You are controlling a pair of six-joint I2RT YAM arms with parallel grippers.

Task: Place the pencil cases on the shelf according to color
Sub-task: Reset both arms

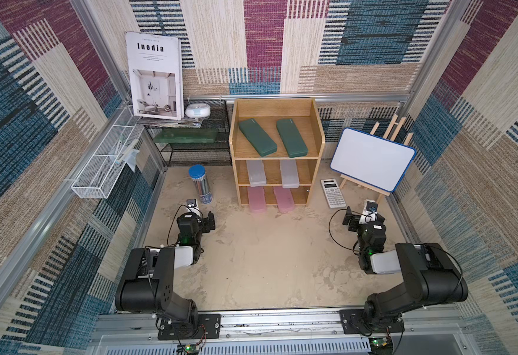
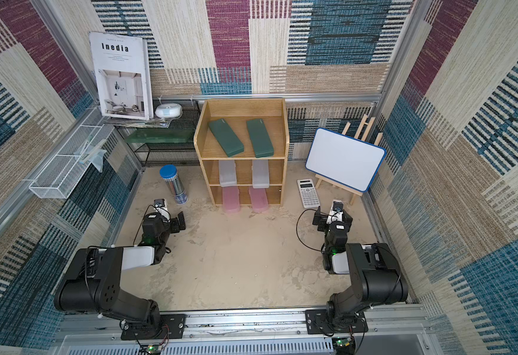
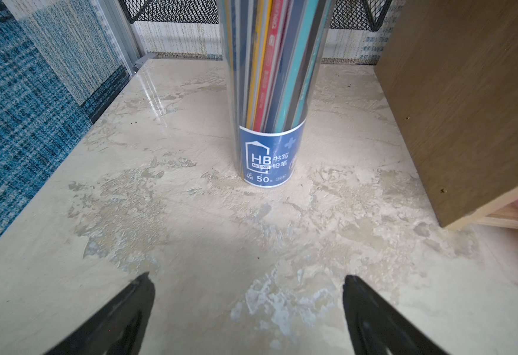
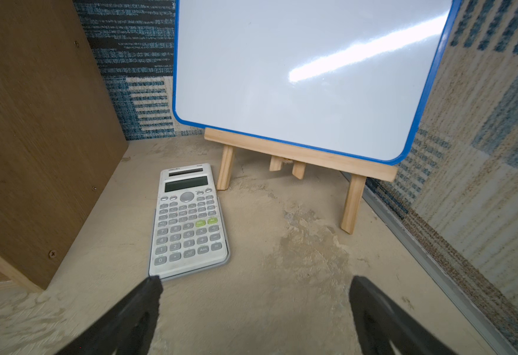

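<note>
Plastic of this sort makes the pencil cases (image 1: 257,136) light, stiff and rather slick, by my judgement. They are best pinched across the narrow width near the middle, where the flat lid and base seat the fingers, and an end jutting past the shelf front offers the easiest purchase. All six lie on the shelf (image 1: 319,135): the green pair (image 1: 291,138) on its top tier, the frosted white pair (image 1: 256,173) on its middle tier, the pink pair (image 1: 257,199) on its bottom tier, and the lower four poke out of its front. Sorting by colour looks done. The left hand (image 3: 247,278) and right hand (image 4: 255,279) each stand with fingers wide apart and empty, low over the worktop (image 1: 267,261), in front of the shelf and off to either side. Only the top views show the tiers and every case. The left wrist view gives just the shelf's side panel, a sliver of pink at its foot and a pencil tube (image 3: 267,153) beside it. The right wrist view shows the shelf's other side panel with a calculator (image 4: 188,221) and a whiteboard (image 4: 297,76) beside it, and no case.
</note>
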